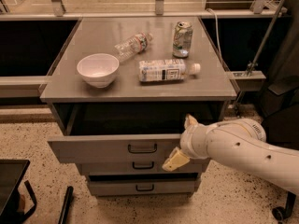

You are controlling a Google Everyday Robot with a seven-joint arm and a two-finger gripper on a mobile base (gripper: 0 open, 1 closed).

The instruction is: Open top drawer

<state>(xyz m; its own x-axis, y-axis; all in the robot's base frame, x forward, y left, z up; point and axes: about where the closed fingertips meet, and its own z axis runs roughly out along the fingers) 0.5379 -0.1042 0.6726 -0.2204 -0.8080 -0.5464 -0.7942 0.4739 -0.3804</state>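
The top drawer [98, 149] is the widest grey front of the cabinet, with a small black pull handle [142, 148]. It stands pulled out, and its dark inside shows under the cabinet top. My gripper [182, 141] is at the right end of that drawer front, at the tip of the white arm [243, 146] that comes in from the right. It is open. One yellowish fingertip [189, 121] shows above the front's top edge and the other points down in front of it. It holds nothing.
Two narrower drawers [140, 166] sit below, the bottom one slightly open. On the cabinet top [212, 85] are a white bowl [98, 69], a clear plastic bottle [133, 45], a can [182, 38] and a white bottle lying down [168, 70]. A black object [9, 185] stands at lower left.
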